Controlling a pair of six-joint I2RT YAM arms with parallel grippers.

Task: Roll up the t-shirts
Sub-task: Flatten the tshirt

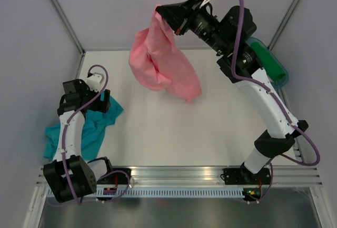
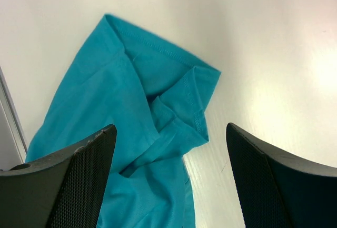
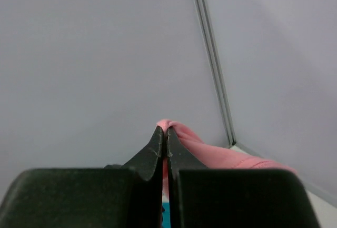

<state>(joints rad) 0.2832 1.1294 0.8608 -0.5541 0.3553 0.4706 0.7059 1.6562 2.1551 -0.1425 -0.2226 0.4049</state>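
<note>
Inside a robotics lab cell: plain grey wall panels [image 1: 105, 7] and aluminium post [image 1: 60, 12] behind the raised right tool [image 1: 160, 12], bare white worktop [image 1: 184, 133] beneath it, slotted mounting rail [image 1: 179, 174] nearer.

A white worktop [image 1: 210, 133] fills the scene, enclosed by pale grey walls [image 1: 105, 7] with metal corner posts [image 1: 60, 12]. A teal plastic tray [image 1: 283, 75] sits at its far right edge. An aluminium rail [image 1: 179, 172] runs along the near edge.

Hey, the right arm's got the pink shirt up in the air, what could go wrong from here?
The right gripper pinches only a small fold of the pink t-shirt, so it might slip free. The shirt hangs bunched, so it may land crumpled. The teal t-shirt lies at the left edge of the table; the open left gripper could nudge it off.
</note>
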